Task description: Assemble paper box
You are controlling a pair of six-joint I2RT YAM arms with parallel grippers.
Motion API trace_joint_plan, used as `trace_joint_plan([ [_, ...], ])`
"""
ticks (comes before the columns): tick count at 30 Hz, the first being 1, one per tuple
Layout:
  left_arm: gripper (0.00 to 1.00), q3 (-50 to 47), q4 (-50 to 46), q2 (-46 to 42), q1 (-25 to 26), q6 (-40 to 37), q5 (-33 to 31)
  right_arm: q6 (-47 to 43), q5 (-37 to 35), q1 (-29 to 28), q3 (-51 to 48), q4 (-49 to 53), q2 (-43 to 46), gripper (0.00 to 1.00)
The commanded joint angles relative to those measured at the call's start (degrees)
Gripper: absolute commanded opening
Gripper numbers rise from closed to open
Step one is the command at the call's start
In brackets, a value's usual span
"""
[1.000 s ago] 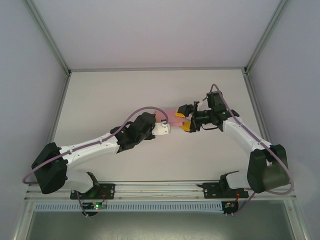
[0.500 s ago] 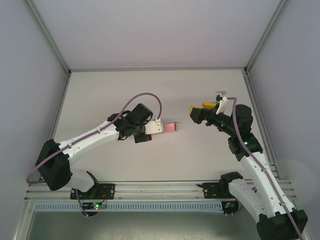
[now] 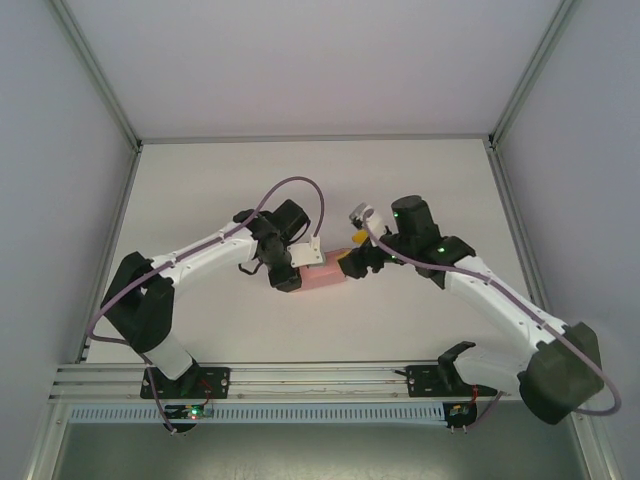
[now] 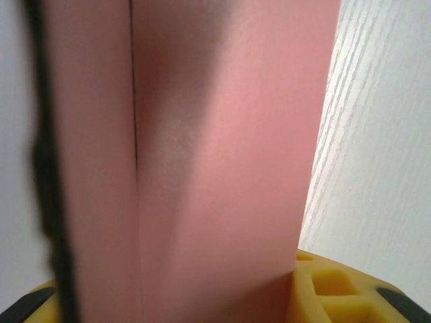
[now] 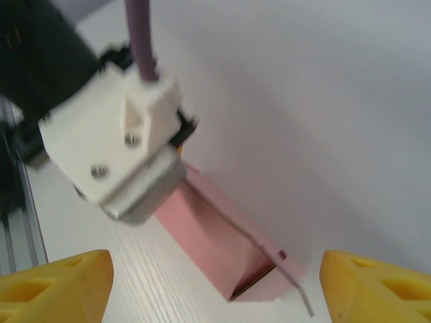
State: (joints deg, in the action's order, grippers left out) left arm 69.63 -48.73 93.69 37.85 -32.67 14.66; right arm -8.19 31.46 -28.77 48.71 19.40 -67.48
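White table point(image 3: 420, 180); aluminium rail point(image 3: 320, 372) along near edge

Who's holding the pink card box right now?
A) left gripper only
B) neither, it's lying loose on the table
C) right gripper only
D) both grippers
A: the left gripper clamps the pink thin-card paper box, while the right gripper has its yellow fingers wide apart either side of the box's open end, clear of it.

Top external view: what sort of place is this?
Probably an enclosed lab robot cell: white table boxed in by aluminium framing and plain walls, left arm and right arm bolted to a front rail, handling a paper box.
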Motion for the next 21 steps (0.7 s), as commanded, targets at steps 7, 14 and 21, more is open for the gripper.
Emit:
trace_joint_plan([
  [7,0.37,4.7,-7.6,3.9,-0.7,-2.1,2.4,-11.7,-4.0,-1.1,3.2,5.0,-4.6,0.65],
  [14,0.37,6.7,-9.4,5.3,-0.7,-2.7,1.3,-12.7,-12.4,-1.1,4.9,4.9,-8.2,0.63],
  [21,0.37,7.3,-9.2,5.7,-0.7,-2.2,1.6,-10.1,-7.9,-1.2,7.9,6.4,-11.4,0.15],
])
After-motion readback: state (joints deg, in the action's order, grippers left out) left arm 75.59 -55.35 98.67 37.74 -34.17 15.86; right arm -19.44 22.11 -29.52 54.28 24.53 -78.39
